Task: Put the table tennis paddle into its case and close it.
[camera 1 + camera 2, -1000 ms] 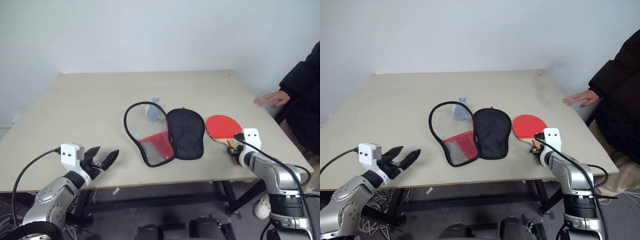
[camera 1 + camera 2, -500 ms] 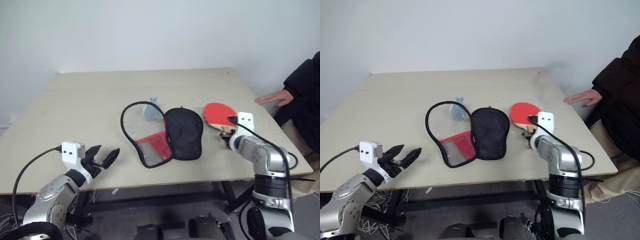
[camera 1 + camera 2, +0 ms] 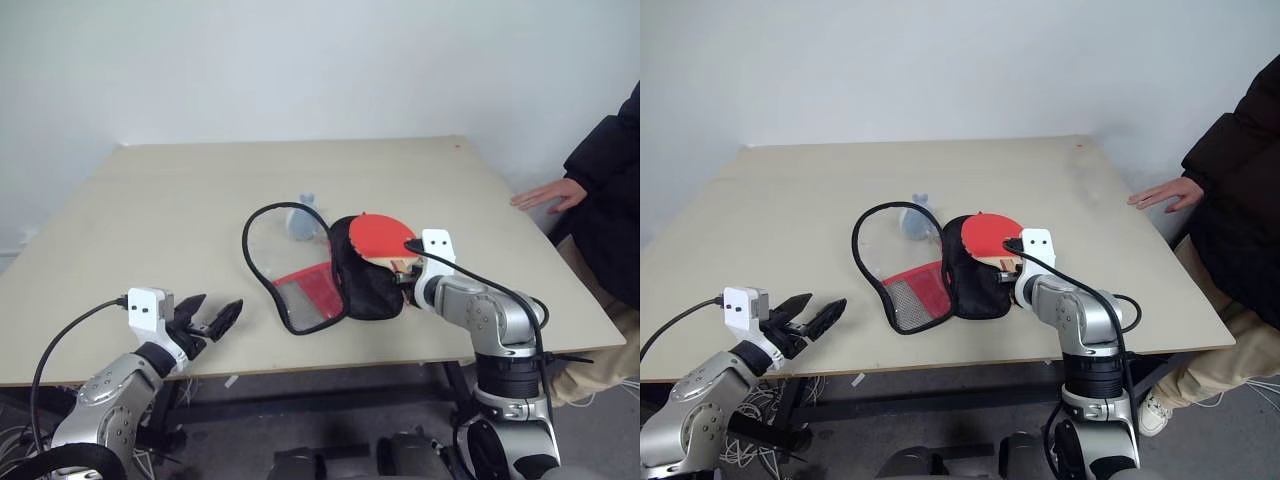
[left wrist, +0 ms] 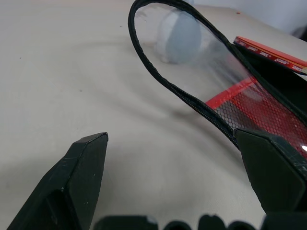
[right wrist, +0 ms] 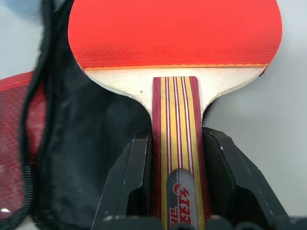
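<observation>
Paddle (image 3: 378,236) handle clamped in right end effector (image 5: 175,158), head over case (image 3: 368,275).

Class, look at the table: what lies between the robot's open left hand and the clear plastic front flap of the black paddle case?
Bare beige tabletop alone separates the left hand from the case's clear plastic front flap, as the left wrist view shows.

matt red rubber paddle (image 5: 175,31) with striped wood handle; black fabric, clear-plastic case (image 3: 300,265)
</observation>
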